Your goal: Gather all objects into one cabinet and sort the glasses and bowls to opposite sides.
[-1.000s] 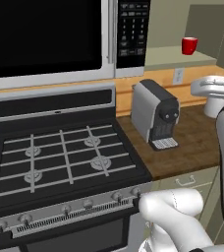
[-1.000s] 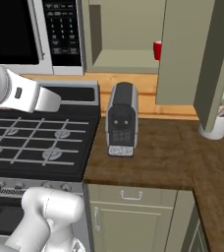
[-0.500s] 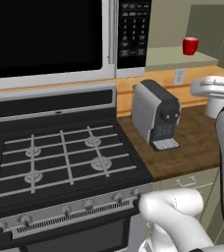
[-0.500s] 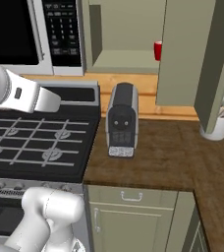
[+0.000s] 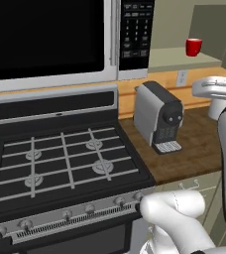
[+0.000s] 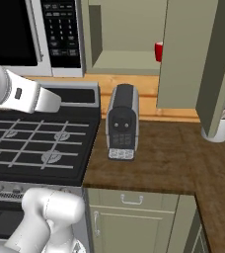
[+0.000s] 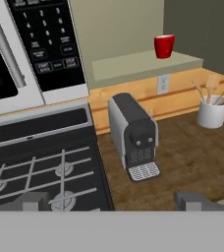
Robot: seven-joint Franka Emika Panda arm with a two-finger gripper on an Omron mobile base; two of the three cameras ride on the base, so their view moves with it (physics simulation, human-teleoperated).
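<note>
The two-finger gripper (image 7: 114, 199) is hanging in the air with its small dark fingertips (image 7: 34, 201) spread wide and nothing between them, looking down over the wooden countertop (image 7: 192, 152). Just ahead, at about twelve o'clock, a grey and black pod coffee machine (image 7: 132, 136) is standing on the wood. At nine o'clock the black gas stove (image 7: 35, 162) is lying beside it, with the black and silver microwave (image 7: 30, 44) hanging above. At two o'clock a white utensil crock with wooden spoons (image 7: 212, 109) is sitting near the wall. At one o'clock, higher up, the small red cylindrical cup (image 7: 164, 46) is standing upright on the shelf of the open olive-beige wall cabinet (image 7: 133, 29).
</note>
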